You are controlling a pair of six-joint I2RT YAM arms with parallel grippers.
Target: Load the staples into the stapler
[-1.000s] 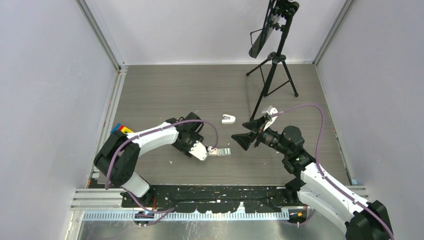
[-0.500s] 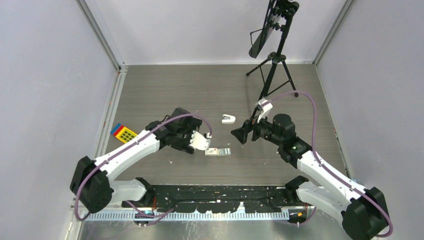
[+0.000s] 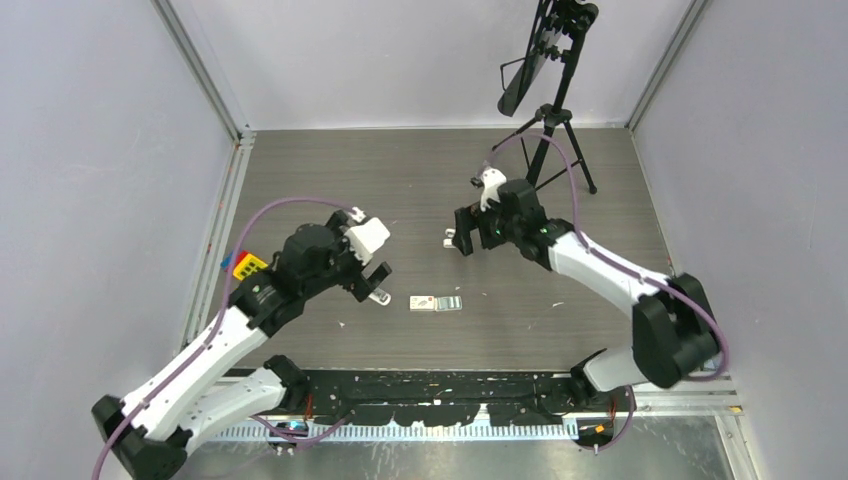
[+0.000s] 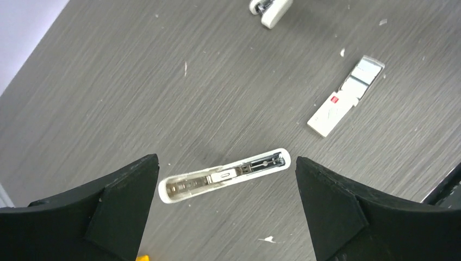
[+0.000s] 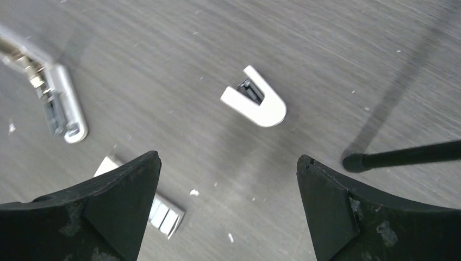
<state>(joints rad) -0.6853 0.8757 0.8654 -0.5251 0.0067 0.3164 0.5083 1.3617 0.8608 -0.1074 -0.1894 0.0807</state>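
Both arms have shifted: the left gripper (image 3: 368, 279) has lifted away from the staples box (image 3: 436, 303), and the right gripper (image 3: 461, 232) has swung out over the stubby white stapler (image 5: 269, 114). Both sets of jaws are spread wide, holding nothing. We find the stapler (image 4: 223, 175) lying open on the table (image 3: 420, 180) under the left gripper, near the box but apart. A tripod (image 3: 545, 150) stands far right and a coloured pad (image 3: 245, 265) at the left edge. Both wrist views show the stapler's silver channel and the box's grey tray slid out. Only the right wrist view shows a tripod foot (image 5: 402, 155) beside the stubby stapler, not touching.
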